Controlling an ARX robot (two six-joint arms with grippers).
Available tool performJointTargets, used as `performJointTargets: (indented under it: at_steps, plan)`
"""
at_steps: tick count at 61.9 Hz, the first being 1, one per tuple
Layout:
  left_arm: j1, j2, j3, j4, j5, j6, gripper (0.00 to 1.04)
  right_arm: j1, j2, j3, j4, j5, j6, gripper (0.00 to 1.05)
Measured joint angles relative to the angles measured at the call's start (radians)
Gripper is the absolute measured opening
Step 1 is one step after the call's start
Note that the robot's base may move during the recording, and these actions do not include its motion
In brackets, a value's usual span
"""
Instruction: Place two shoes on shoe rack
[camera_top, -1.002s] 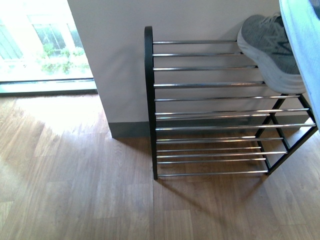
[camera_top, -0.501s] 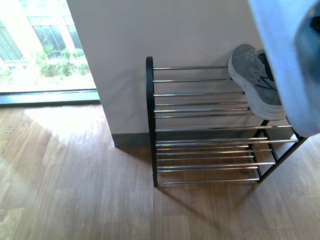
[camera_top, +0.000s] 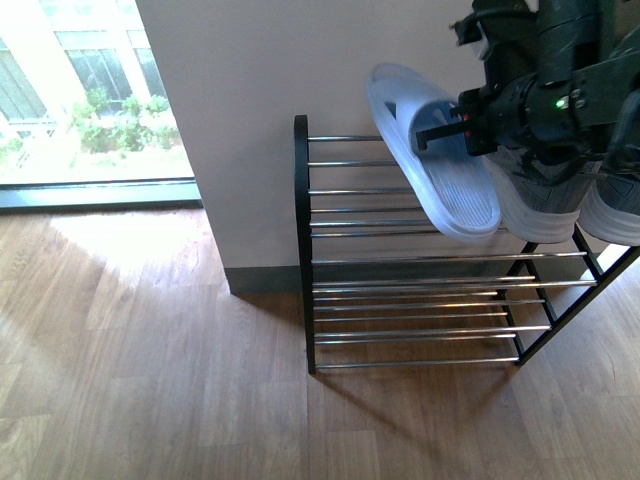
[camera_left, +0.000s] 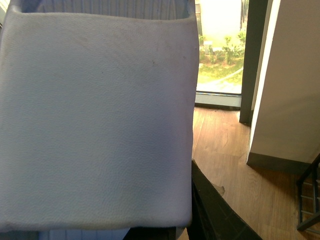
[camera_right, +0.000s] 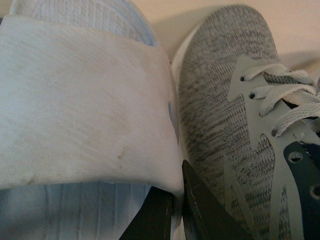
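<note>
Slide (camera_top: 455, 195) has swung in over the rack (camera_top: 300, 250), clamped in the right pincer (camera_top: 441, 131).
Sneaker (camera_top: 540, 205) sits just beside the pincer; the strap hides one of its tips.

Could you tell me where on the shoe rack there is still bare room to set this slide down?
The top tier of the shoe rack is bare from its left frame to the pale blue slide held by the right gripper. The lower tiers look bare too. The right end is crowded with two grey sneakers.
</note>
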Motion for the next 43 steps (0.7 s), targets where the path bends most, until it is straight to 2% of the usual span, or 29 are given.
performJointTargets:
  at_steps: [8,17,21,27,43]
  plan:
    - [0.000,0.000,0.000,0.000,0.000,0.000,0.02,-0.010,0.065,0.103,-0.035,0.045,-0.002,0.01]
    - [0.000,0.000,0.000,0.000,0.000,0.000,0.02,-0.012,0.094,0.148,-0.023,0.046,-0.035,0.02]
    - [0.000,0.000,0.000,0.000,0.000,0.000,0.02,-0.012,0.092,0.136,0.006,0.032,-0.048,0.12]
    - [0.000,0.000,0.000,0.000,0.000,0.000,0.02,-0.016,0.037,0.055,0.062,-0.015,-0.048,0.33]
    - [0.000,0.000,0.000,0.000,0.000,0.000,0.02,-0.016,-0.164,-0.132,0.117,-0.129,-0.007,0.68]
